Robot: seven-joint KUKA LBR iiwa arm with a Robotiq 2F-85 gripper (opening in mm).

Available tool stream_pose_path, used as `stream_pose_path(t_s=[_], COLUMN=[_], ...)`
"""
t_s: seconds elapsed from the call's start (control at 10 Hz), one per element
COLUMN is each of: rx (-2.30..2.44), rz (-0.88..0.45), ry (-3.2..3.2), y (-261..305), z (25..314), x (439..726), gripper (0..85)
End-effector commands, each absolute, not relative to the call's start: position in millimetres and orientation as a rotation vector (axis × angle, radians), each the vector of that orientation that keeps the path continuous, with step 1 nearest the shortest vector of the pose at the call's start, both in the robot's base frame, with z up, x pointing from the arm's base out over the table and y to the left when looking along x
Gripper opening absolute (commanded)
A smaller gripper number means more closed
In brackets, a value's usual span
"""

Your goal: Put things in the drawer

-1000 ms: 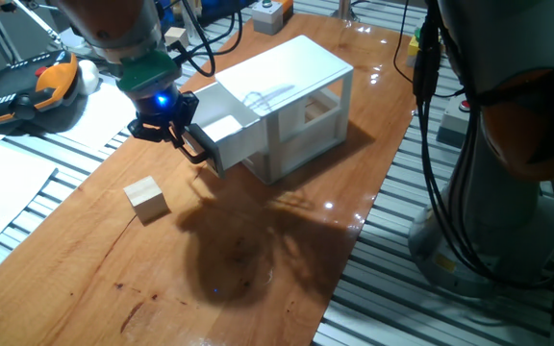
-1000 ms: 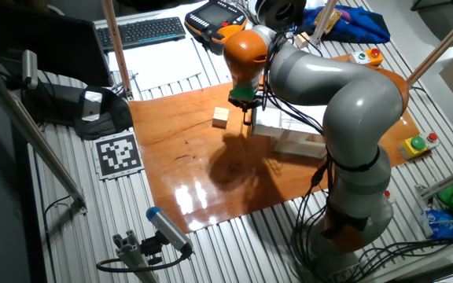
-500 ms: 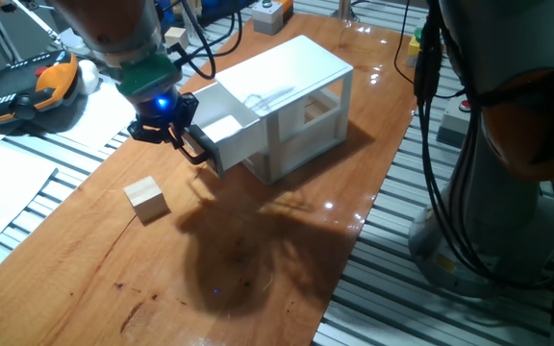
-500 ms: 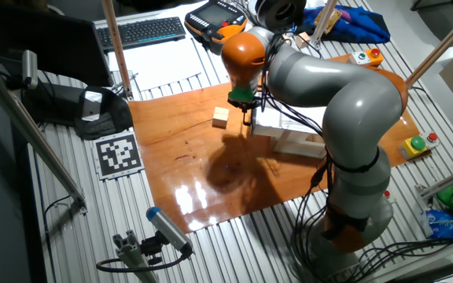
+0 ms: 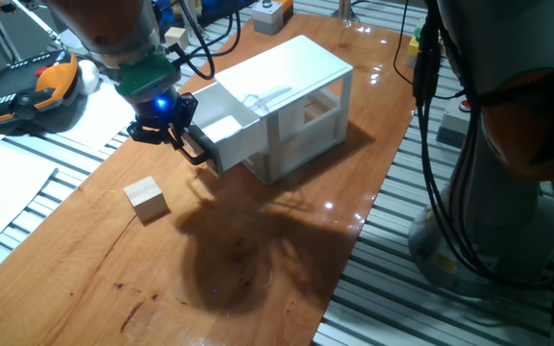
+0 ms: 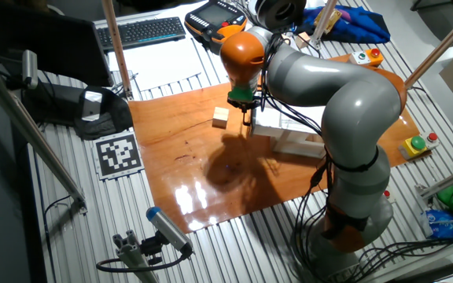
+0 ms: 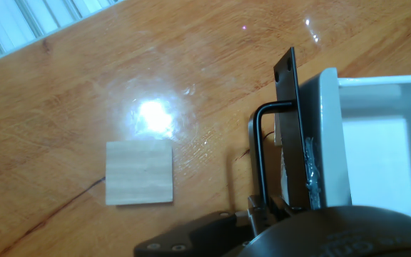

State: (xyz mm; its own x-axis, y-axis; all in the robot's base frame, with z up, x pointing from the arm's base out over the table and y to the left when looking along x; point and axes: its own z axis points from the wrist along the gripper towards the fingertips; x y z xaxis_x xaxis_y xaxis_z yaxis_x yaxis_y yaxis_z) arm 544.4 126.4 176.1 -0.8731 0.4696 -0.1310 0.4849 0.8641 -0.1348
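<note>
Wooden tabletop [image 5: 258,288]: the claw [image 5: 188,144], nearly closed on the handle, sits at the open drawer [image 5: 227,130] front, with the cube [image 5: 147,199] lying just beside, clear of it.

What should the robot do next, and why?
Probably let go of the black handle and move over to the wooden cube. The upper drawer is already pulled out, and the cube lies on the table beside it, untouched. The gripper is at the drawer front, its fingers around the handle.
</note>
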Motion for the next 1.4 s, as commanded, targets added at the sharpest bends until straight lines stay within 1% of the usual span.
stream_pose_path(t_s=[0.0, 0.9, 1.0, 1.2, 1.3], rx=[0.759, 0.762, 0.766, 0.77, 0.769], rz=[-0.244, -0.241, -0.239, -0.252, -0.258], ry=[2.944, 2.922, 2.913, 2.904, 2.901], y=[126.1, 126.0, 126.0, 125.9, 125.7], z=[176.4, 176.4, 176.3, 176.7, 176.7], x=[544.4, 544.2, 544.2, 544.1, 544.1], gripper=[0.0, 0.0, 17.0, 17.0, 34.0])
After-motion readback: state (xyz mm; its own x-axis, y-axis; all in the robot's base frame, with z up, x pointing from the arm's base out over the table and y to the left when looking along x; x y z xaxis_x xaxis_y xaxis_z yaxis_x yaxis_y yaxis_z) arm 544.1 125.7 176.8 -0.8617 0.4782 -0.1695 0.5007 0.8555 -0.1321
